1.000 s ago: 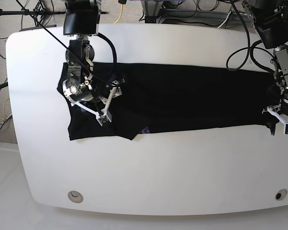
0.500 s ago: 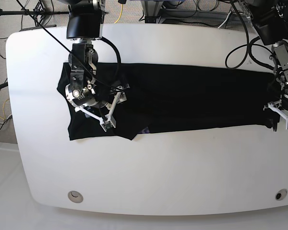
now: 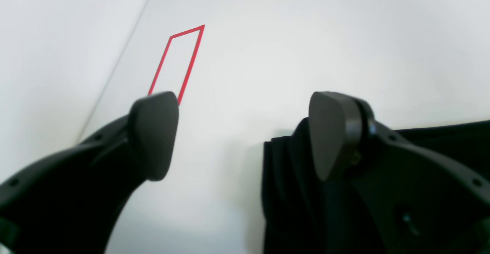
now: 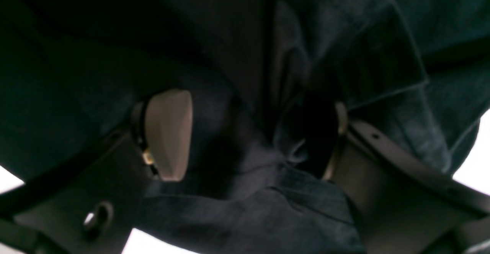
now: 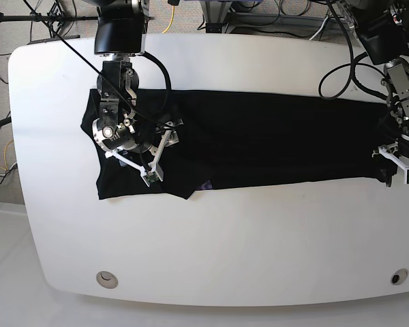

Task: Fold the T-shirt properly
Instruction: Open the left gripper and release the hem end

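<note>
Across the white table (image 5: 211, 259), toward its far edge: T-shirt (image 5: 273, 139), black soft cloth, long flat band, creased. Right gripper (image 5: 162, 152), jaws apart over rumpled folds at the table's left end. Left gripper (image 5: 403, 168), jaws apart, straddling the right-end hem. Red tape outline (image 3: 177, 62) near right edge.

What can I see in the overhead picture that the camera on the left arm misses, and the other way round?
Only the overhead base view shows the whole T-shirt laid out as a long band across the table, plus the right claw open over its bunched end, and cables behind. Only the left wrist view shows a close look at the shirt's folded corner next to one finger, and most of a red outline on the table. Both show the shirt, the white table and the left claw, open and holding nothing.
</note>
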{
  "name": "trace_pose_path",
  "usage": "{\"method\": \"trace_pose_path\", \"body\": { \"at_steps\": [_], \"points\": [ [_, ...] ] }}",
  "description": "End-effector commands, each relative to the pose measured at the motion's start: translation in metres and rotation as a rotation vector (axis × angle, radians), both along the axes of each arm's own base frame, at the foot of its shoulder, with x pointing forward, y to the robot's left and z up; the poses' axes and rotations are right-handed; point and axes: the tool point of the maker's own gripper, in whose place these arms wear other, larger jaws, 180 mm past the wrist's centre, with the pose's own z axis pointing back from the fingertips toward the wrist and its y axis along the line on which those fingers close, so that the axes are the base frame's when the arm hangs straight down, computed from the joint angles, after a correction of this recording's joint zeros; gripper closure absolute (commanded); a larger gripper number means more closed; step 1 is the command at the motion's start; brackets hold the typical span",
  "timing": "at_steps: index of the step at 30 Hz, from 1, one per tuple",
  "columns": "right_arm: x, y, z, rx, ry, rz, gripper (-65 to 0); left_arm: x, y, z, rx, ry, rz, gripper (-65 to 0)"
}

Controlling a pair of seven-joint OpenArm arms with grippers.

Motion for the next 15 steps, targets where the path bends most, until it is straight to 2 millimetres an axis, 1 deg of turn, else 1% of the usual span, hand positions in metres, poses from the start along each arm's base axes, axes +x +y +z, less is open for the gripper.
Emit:
{"method": "trace_pose_path", "body": {
  "at_steps": [1, 3, 7, 15],
  "points": [
    [0.017, 0.0, 0.027, 0.007, -0.095, 0.002, -43.6, 0.008, 0.004, 0.025, 0.03, -0.067, -0.006, -50.5],
    [0.019, 0.0, 0.033, 0.006, -0.115, 0.002, -43.6, 0.008, 0.004, 0.025, 0.03, -0.067, -0.006, -50.5],
    [0.023, 0.0, 0.039, 0.006, -0.133, 0.002, -43.6, 0.009, 0.003, 0.025, 0.03, -0.068, -0.007, -50.5],
    [0.028, -0.001, 0.044, 0.004, -0.147, -0.003, -43.6, 0.01, 0.003, 0.026, 0.029, -0.07, -0.008, -50.5]
  ]
}}
